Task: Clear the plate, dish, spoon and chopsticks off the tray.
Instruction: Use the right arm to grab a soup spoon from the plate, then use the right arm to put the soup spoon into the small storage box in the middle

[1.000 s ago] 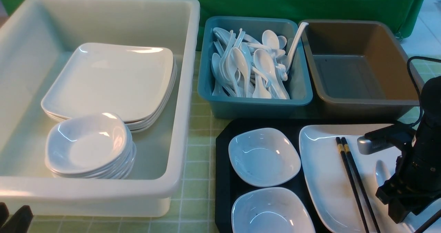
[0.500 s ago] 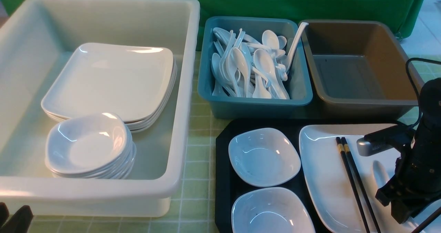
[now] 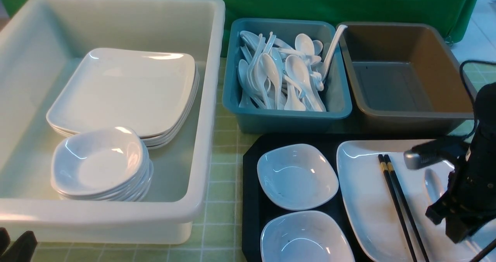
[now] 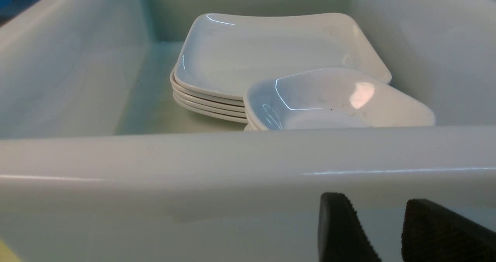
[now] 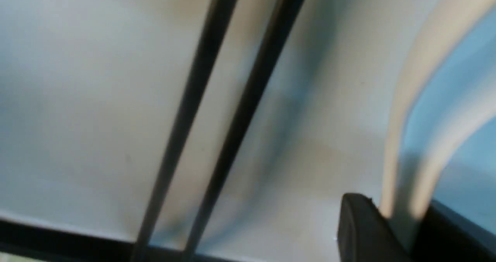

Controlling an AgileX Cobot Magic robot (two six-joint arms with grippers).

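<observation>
One glossy plastic soup spoon [image 5: 410,165], probably light, stiff and slippery, sits lower right of the front view over the white plate [image 3: 372,200], and my right gripper [image 5: 401,223] has its handle pinched, the sensible spot.

Front view high above (shared scene: left wrist's bin [image 3: 217,99]).

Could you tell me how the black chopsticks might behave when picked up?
The chopsticks look straight and slim, so they are probably stiff and fairly light. Lying loose side by side on the glossy plate, they may slide or roll apart if nudged.
</observation>
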